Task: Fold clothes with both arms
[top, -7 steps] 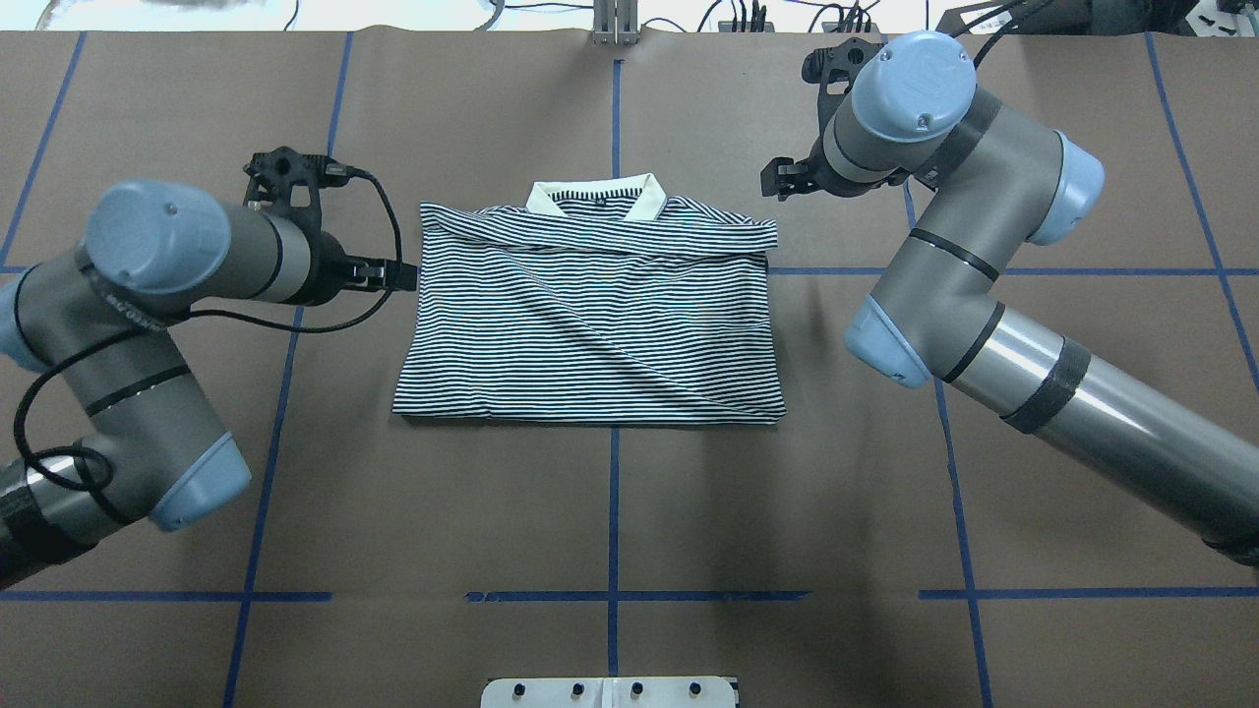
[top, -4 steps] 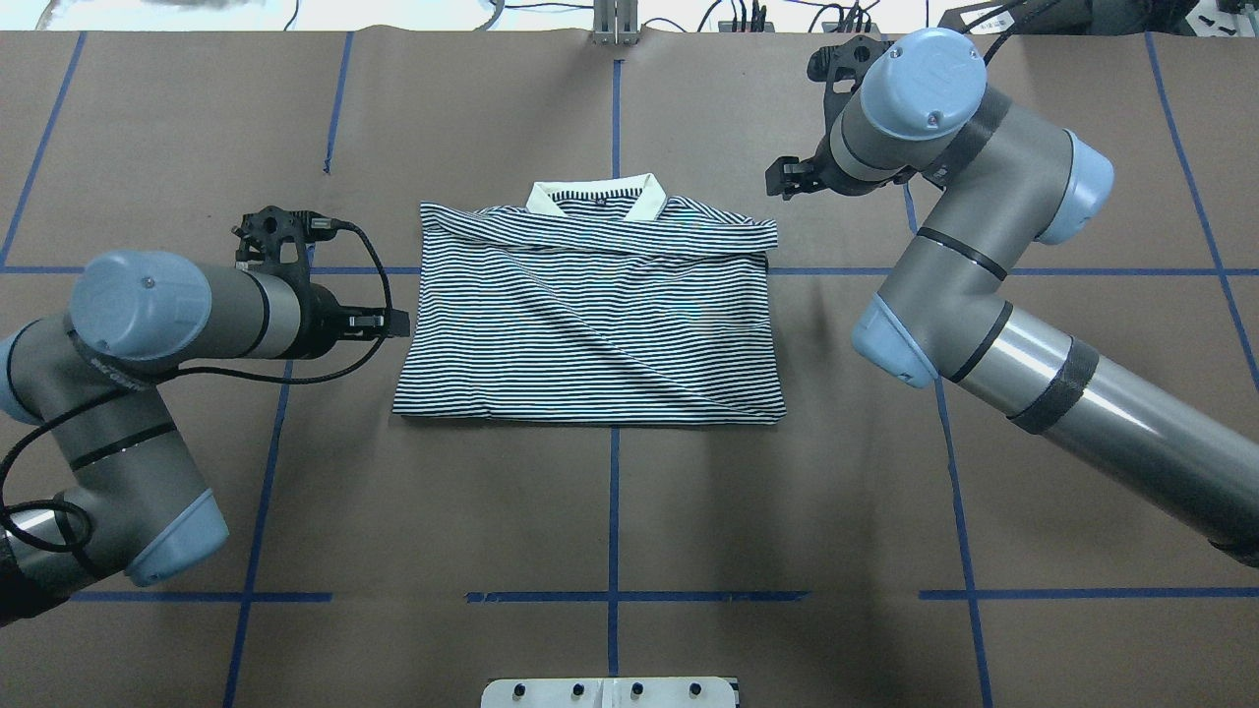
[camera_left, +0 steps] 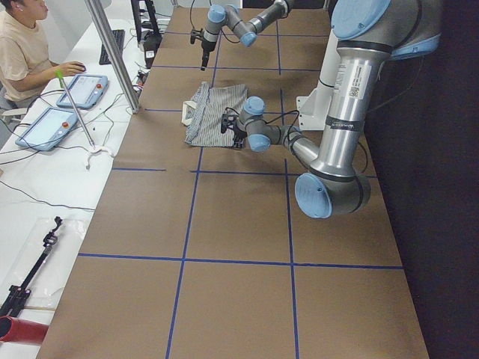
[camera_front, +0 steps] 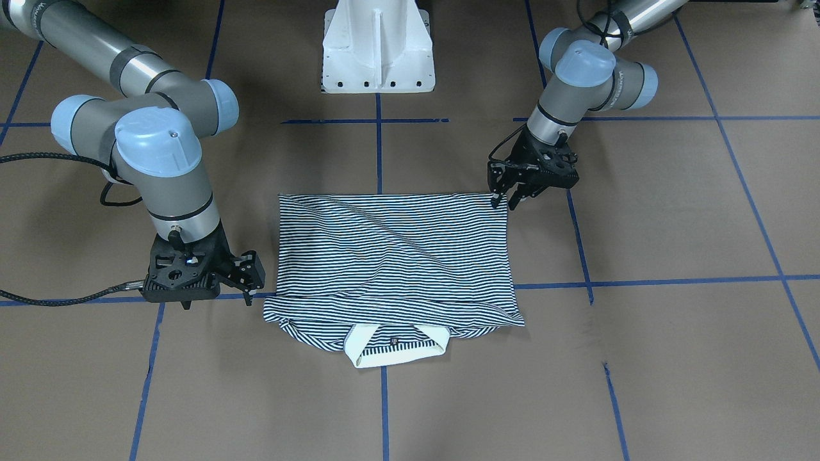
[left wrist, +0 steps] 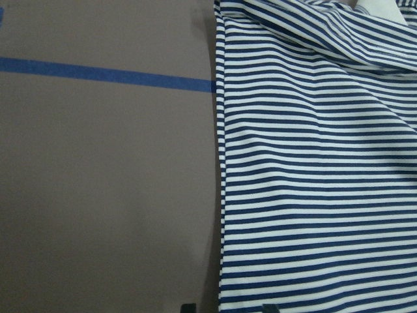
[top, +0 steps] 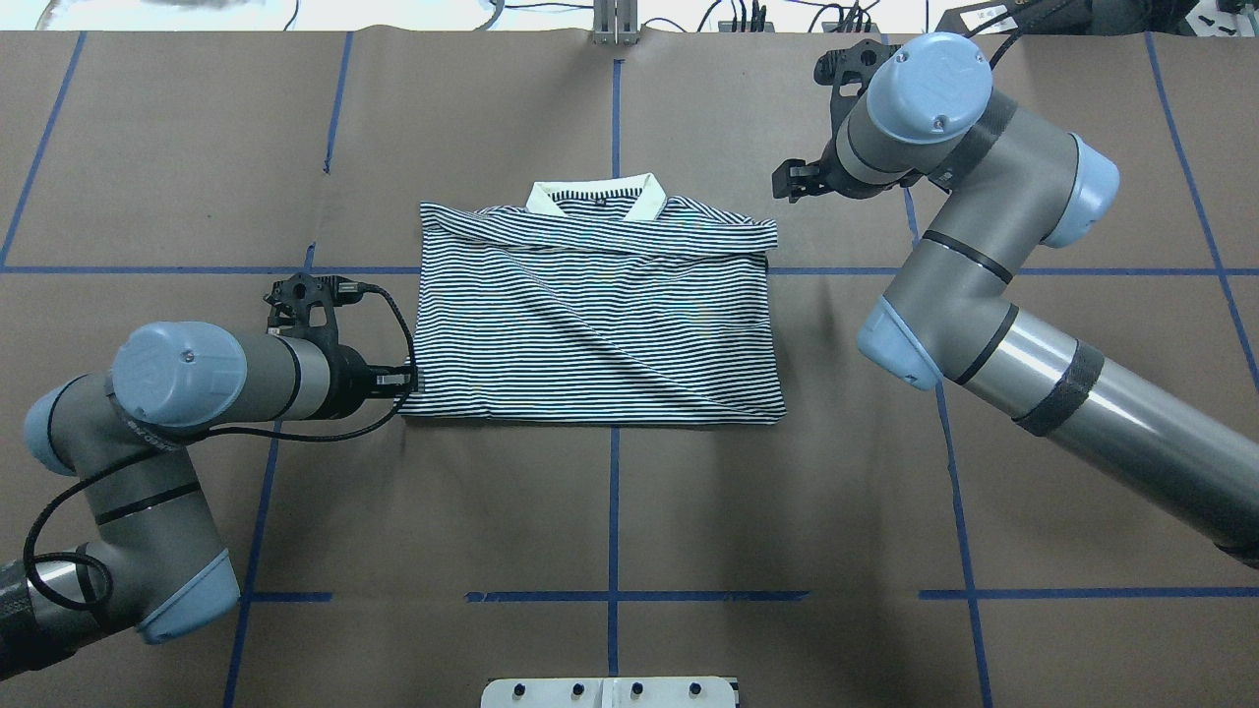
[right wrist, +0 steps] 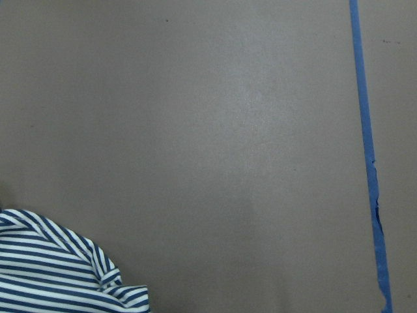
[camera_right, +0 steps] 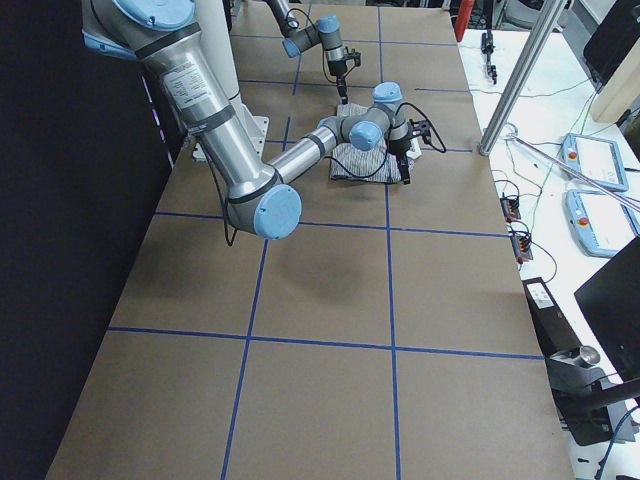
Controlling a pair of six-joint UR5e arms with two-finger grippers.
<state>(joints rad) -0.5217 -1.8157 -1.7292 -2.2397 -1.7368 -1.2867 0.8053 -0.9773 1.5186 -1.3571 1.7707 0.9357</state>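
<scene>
At shirt [top: 590,315] corner — left end effector [top: 406,378], shifted

The polo shirt [top: 590,324] has thin navy-and-white stripes and a cream collar [top: 644,203]; blue tape lines [top: 612,511] cross the brown table [top: 443,511].

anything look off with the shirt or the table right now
The polo shirt lies folded but untidy: a diagonal ridge crosses its top layer, and the corner by the right tool is rumpled. No damage shows.
</scene>
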